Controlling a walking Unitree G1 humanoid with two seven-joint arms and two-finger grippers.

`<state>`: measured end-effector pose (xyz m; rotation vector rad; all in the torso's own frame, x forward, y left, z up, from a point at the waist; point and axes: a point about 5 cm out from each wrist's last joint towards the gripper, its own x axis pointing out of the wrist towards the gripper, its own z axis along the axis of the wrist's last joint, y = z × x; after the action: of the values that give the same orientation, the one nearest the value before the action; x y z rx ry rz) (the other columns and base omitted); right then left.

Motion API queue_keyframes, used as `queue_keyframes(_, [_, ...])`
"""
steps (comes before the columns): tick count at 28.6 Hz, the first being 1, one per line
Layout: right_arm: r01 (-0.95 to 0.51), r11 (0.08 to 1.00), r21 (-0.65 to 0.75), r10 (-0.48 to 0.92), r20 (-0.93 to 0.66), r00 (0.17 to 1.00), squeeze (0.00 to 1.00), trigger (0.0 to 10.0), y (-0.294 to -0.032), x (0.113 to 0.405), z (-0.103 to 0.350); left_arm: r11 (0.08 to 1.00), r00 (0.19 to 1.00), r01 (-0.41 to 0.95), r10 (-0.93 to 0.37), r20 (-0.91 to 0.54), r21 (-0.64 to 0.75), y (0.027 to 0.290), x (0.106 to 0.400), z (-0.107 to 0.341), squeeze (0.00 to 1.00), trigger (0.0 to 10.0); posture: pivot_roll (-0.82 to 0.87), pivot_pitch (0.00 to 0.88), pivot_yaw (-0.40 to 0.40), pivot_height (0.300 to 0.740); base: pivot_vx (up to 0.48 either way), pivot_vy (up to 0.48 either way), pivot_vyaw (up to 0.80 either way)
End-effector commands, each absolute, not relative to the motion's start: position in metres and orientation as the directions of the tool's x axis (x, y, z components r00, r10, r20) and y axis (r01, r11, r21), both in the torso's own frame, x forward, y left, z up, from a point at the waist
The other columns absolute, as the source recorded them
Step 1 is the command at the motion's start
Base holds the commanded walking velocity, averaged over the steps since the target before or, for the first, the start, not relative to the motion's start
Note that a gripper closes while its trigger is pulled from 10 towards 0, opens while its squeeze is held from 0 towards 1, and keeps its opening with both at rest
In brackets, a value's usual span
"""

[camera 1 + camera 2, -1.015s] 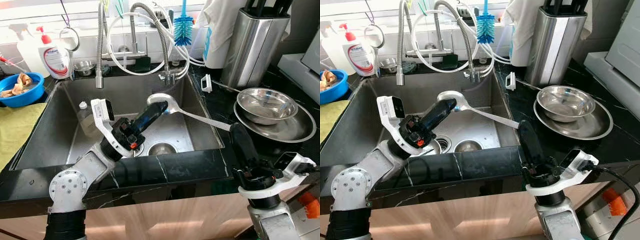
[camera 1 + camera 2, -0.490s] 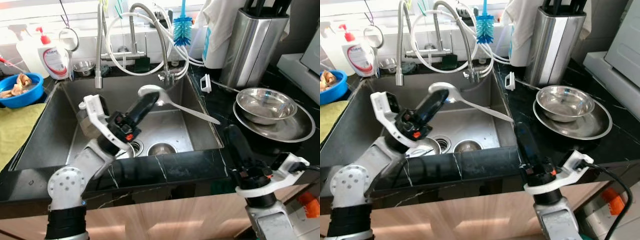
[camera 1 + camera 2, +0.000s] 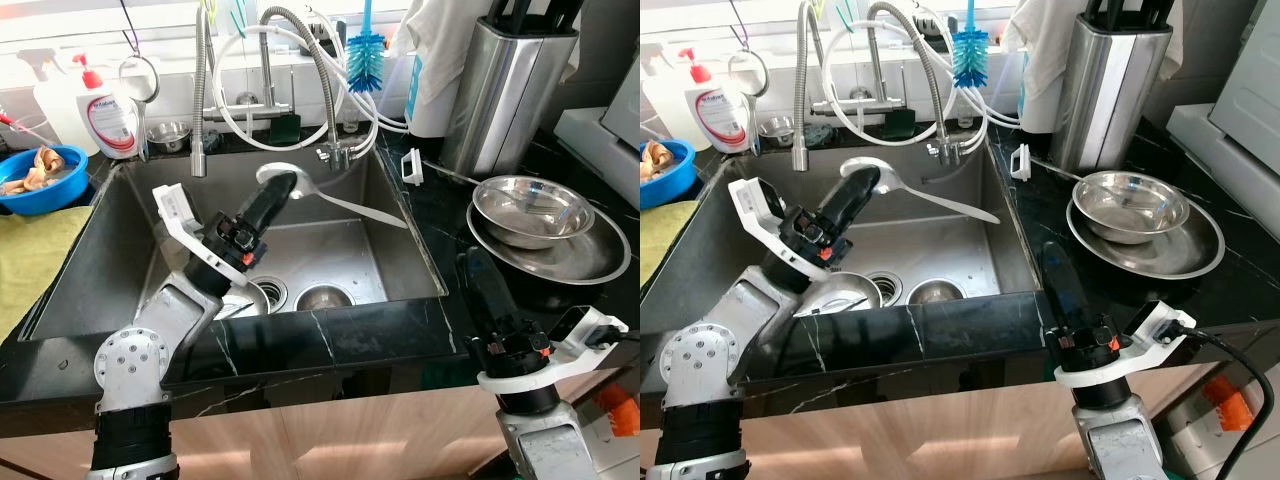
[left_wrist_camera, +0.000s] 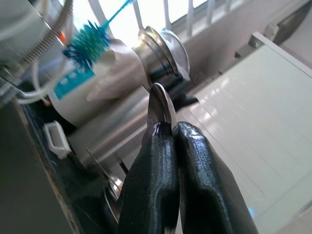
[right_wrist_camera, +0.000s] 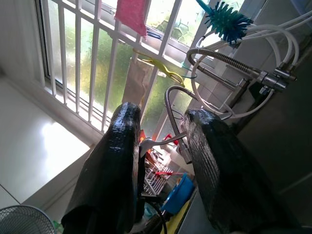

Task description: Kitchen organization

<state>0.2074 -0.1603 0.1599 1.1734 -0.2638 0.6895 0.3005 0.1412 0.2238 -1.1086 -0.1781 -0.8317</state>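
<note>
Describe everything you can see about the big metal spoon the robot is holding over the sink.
The ladle is shiny, silver-coloured metal, with a rounded bowl and a long, flat, slightly curved handle. The left gripper is shut on it at the bowl end, and the left wrist view shows its thin edge pinched between the black fingers. It is held in the air over the sink, roughly level, handle pointing toward the robot's right. Nothing else touches it.

A sink [image 3: 120,255] sits in the counter, with taps [image 3: 262,60] behind it. A soap bottle [image 3: 108,112] and a bowl [image 3: 40,180] stand to its left; nested steel bowls [image 3: 545,225] and a knife block [image 3: 505,85] lie to its right
</note>
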Motion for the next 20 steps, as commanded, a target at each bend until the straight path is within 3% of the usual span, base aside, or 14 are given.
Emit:
queue_keyframes(1, [-0.625, 0.222, 0.748, 0.358, 0.534, 0.766, 0.0, 10.0, -0.16, 0.207, 0.163, 0.203, 0.705, 0.663, -0.492, 0.51, -0.721, 0.143, 0.304, 0.225, 0.0, 0.0, -0.07, 0.0, 0.038, 0.74, 0.0, 0.0, 0.0])
queue_keyframes(2, [-0.625, 0.222, 0.748, 0.358, 0.534, 0.766, 0.0, 10.0, -0.16, 0.207, 0.163, 0.203, 0.706, 0.662, -0.492, 0.51, -0.721, 0.142, 0.304, 0.225, 0.0, 0.0, -0.07, 0.0, 0.038, 0.74, 0.0, 0.0, 0.0])
queue_keyframes(3, [-0.635, 0.234, 0.736, 0.372, 0.536, 0.758, 0.0, 10.0, -0.16, 0.207, 0.166, 0.345, 0.76, 0.63, -0.458, 0.461, -0.696, 0.152, 0.313, 0.228, 0.0, 3.1, -0.06, 0.0, 0.036, 0.74, 0.0, 0.0, 0.0])
queue_keyframes(4, [-0.633, 0.247, 0.734, 0.377, 0.528, 0.76, 0.0, 10.0, -0.16, 0.208, 0.167, 0.412, 0.774, 0.621, -0.457, 0.439, -0.667, 0.155, 0.316, 0.229, 0.0, 5.1, -0.06, 0.0, 0.037, 0.74, 0.0, 0.0, 0.0])
queue_keyframes(5, [-0.614, 0.289, 0.735, 0.39, 0.495, 0.776, 0.0, 10.0, -0.159, 0.212, 0.166, 0.495, 0.784, 0.615, -0.468, 0.407, -0.614, 0.154, 0.319, 0.231, 0.0, 10.0, -0.06, 0.0, 0.039, 0.74, 0.0, 0.0, 0.0])
queue_keyframes(11, [-0.573, 0.448, 0.686, 0.394, 0.424, 0.815, 0.0, 10.0, -0.159, 0.225, 0.173, 0.685, 0.834, 0.551, -0.432, 0.343, -0.477, 0.159, 0.325, 0.232, 0.0, 10.0, -0.06, 0.0, 0.043, 0.74, 0.0, 0.0, 0.0])
queue_keyframes(14, [-0.501, 0.645, 0.577, 0.394, 0.311, 0.865, 0.0, 10.0, -0.165, 0.237, 0.179, 0.833, 0.868, 0.482, -0.413, 0.276, -0.271, 0.168, 0.331, 0.226, 0.0, 10.0, -0.06, 0.0, 0.045, 0.74, 0.0, 0.0, 0.0])
queue_keyframes(18, [-0.436, 0.765, 0.474, 0.355, 0.254, 0.9, 0.0, 10.0, -0.172, 0.242, 0.181, 0.882, 0.885, 0.444, -0.404, 0.232, -0.157, 0.174, 0.333, 0.217, 0.0, 10.0, -0.06, 0.0, 0.048, 0.74, 0.0, 0.0, 0.0])
queue_keyframes(19, [-0.362, 0.829, 0.427, 0.3, 0.207, 0.931, 0.0, 10.0, -0.18, 0.246, 0.181, 0.906, 0.902, 0.411, -0.388, 0.192, -0.098, 0.181, 0.335, 0.208, 0.0, 10.0, -0.07, 0.0, 0.051, 0.74, 0.0, 0.0, 0.0])
queue_keyframes(20, [-0.362, 0.829, 0.427, 0.3, 0.207, 0.931, 0.0, 10.0, -0.18, 0.246, 0.181, 0.906, 0.902, 0.411, -0.388, 0.192, -0.098, 0.181, 0.335, 0.208, 0.0, 10.0, -0.07, 0.0, 0.051, 0.74, 0.0, 0.0, 0.0])
